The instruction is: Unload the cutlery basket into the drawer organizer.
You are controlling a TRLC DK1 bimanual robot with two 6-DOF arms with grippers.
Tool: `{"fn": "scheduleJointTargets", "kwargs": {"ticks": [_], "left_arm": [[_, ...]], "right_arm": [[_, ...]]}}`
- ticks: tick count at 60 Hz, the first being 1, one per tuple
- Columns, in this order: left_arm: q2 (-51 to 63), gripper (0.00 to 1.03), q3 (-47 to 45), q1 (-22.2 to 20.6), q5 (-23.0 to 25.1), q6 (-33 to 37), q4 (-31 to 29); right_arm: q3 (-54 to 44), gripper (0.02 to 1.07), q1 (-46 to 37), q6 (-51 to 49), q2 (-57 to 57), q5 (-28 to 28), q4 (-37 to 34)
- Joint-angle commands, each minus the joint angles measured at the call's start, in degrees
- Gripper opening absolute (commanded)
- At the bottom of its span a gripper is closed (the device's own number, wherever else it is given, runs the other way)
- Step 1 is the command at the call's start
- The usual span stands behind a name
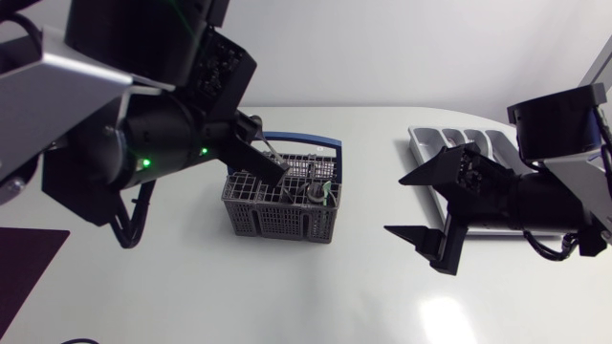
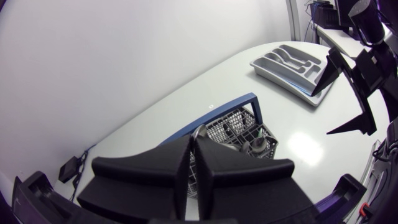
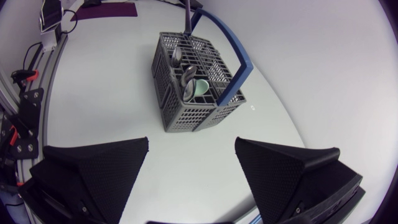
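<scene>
Left hand (image 1: 273,162) sits over the grey plastic cutlery basket with a blue handle (image 1: 277,205), fingers pinched on a thin metal cutlery handle (image 1: 270,149) that stands near-upright, so the exit is straight up. The grey moulded drawer organizer (image 1: 449,139) lies to the robot's right on the white worktop (image 1: 335,287). Right hand (image 1: 395,204), spread wide and empty, hangs between basket and organizer. Spoons (image 3: 186,74) remain in the basket.

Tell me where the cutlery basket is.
Head view: the basket stands mid-table under the left gripper, which pinches a utensil; the organizer lies to its right.
</scene>
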Motion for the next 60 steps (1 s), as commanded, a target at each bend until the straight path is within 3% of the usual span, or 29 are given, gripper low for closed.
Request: {"fn": "scheduleJointTargets", "kwargs": {"ticks": [1, 17, 37, 43, 60], "left_arm": [[-0.6, 0.04, -0.8, 1.4, 3.6, -3.7, -1.7], [3.0, 0.04, 2.2, 6.1, 20.5, -11.0, -7.5], [8.4, 0.04, 7.2, 10.4, 34.5, -15.9, -11.4], [9.6, 0.04, 8.7, 10.5, 35.9, -16.5, -12.1], [12.0, 0.04, 11.1, 9.9, 36.2, -16.8, -12.6]], "right_arm": [[2.1, 1.02, 1.5, 3.7, -0.2, -0.9, -1.0], [5.3, 0.96, 5.8, 10.2, -0.3, -2.5, -1.4], [8.5, 0.78, 11.7, 14.3, 5.1, -2.6, -0.9], [9.6, 0.77, 12.9, 15.6, 7.6, -2.6, 0.1], [13.2, 0.55, 14.7, 17.7, 13.2, -2.6, 1.2]]}}
